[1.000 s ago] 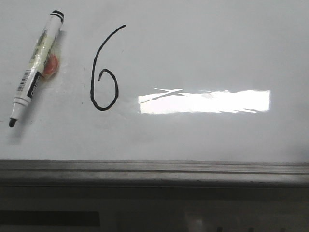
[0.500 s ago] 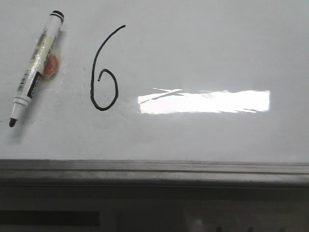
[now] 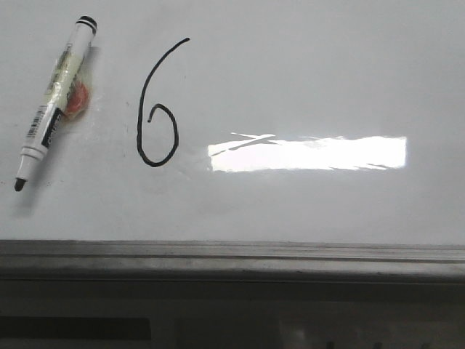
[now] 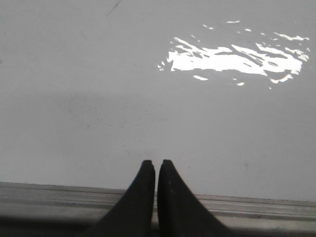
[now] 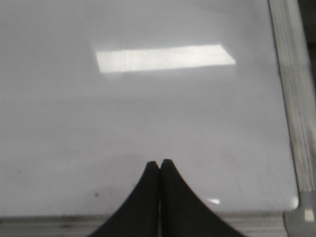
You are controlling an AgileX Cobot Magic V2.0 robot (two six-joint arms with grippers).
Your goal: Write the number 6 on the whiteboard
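while both fingers (image 4: 156, 165) close, number 6 (image 3: 156, 109) lies apart.

A thin black number 6 (image 3: 156, 109) (long curved upper stroke, small open loop) stands drawn on the glossy white whiteboard (image 3: 305, 80), left of its glare patch

An uncapped black-tipped marker (image 3: 52, 102) lies tilted, touching an orange smudge (image 3: 77, 100).
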